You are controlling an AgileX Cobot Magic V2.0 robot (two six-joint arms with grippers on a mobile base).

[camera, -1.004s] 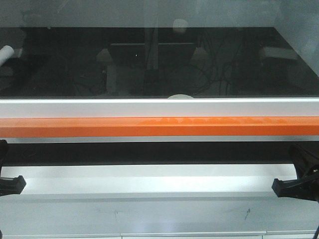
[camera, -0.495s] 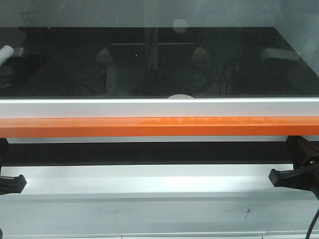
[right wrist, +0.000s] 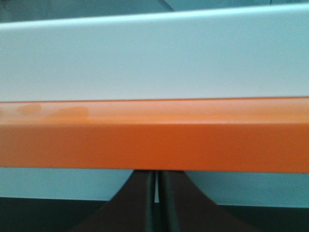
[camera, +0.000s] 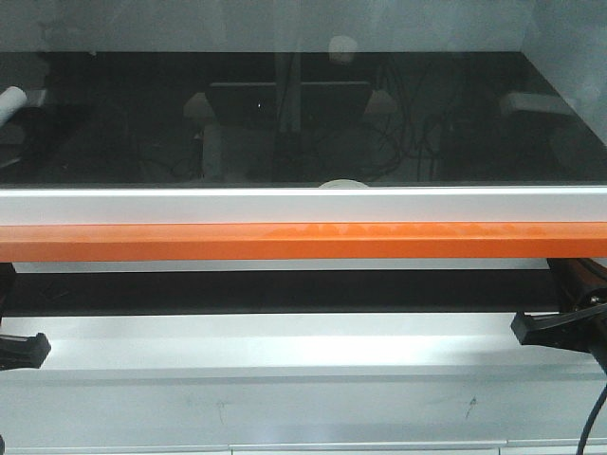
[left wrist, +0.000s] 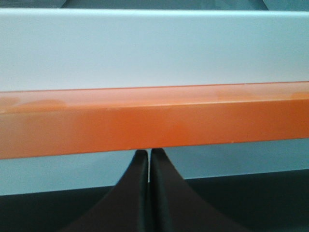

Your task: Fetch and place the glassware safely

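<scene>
Only the cream-white lid top of the glassware [camera: 341, 184] peeks over the white rail [camera: 190, 203], on the dark surface behind it. My left gripper [camera: 43, 345] sits low at the left edge, below the orange bar [camera: 285, 241]. My right gripper [camera: 518, 327] sits low at the right edge. In the left wrist view the left gripper [left wrist: 148, 152] is shut and empty, its tips just under the orange bar [left wrist: 154, 121]. In the right wrist view the right gripper [right wrist: 156, 173] is shut too, with a hairline slit, tips at the orange bar [right wrist: 154, 140].
A glossy black surface [camera: 142, 123] lies behind the rail, showing reflections. A white roll [camera: 11, 99] lies at its far left. A dark slot [camera: 285, 289] runs under the orange bar, with a pale grey ledge [camera: 285, 393] below and a white panel [left wrist: 154, 48] above the bar.
My right gripper has risen and shifted a little left along the right edge. The left gripper has stayed put.
</scene>
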